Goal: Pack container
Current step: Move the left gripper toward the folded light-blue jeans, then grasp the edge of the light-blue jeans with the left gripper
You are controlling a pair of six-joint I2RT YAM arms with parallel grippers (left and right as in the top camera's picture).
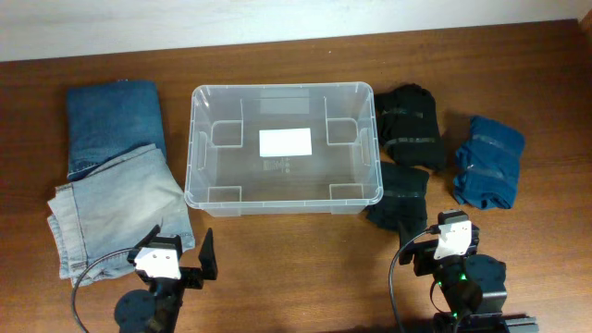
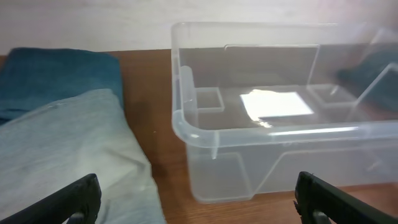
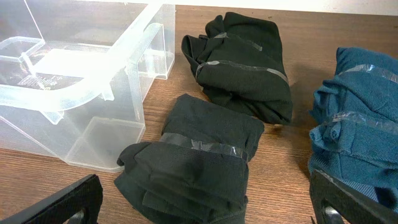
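The container [image 1: 197,139] is a clear plastic bin with a white label on its bottom, empty, at the table's middle; it also shows in the left wrist view [image 2: 186,127] and the right wrist view [image 3: 93,87]. My left gripper [image 1: 176,262] is open and empty near the front edge, its fingers [image 2: 196,202] wide apart before the bin. My right gripper [image 1: 444,242] is open and empty, its fingers [image 3: 205,202] either side of a folded black garment [image 3: 199,162].
Light folded jeans [image 1: 116,208] and dark blue jeans [image 1: 111,125] lie left of the bin. Two taped black bundles [image 1: 412,125] [image 1: 398,194] and a blue bundle [image 1: 488,162] lie right of it. A pale wall strip runs along the table's far edge.
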